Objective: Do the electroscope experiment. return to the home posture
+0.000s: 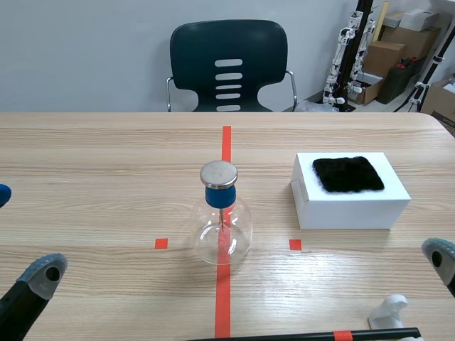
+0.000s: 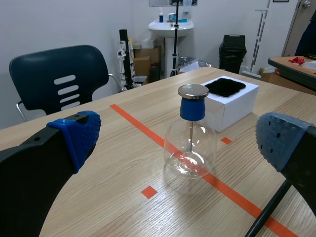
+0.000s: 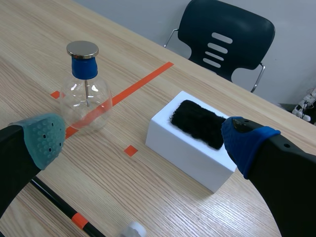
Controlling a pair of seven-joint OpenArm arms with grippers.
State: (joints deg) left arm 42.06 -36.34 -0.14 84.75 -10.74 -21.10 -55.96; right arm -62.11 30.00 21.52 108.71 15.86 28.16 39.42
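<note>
The electroscope, a clear glass flask with a blue stopper and a metal disc on top, stands upright on the centre tape line. To its right, a white box carries a black fur cloth. A black rod with an orange band lies along the table's near edge, by a small white stand. My left gripper is open well above the table at the near left, well short of the flask. My right gripper is open at the near right, with the box ahead and nothing between its fingers.
A dark chair stands behind the table's far edge. Cardboard boxes and gear are stacked at the back right of the room. Bare wood lies between the grippers and the flask.
</note>
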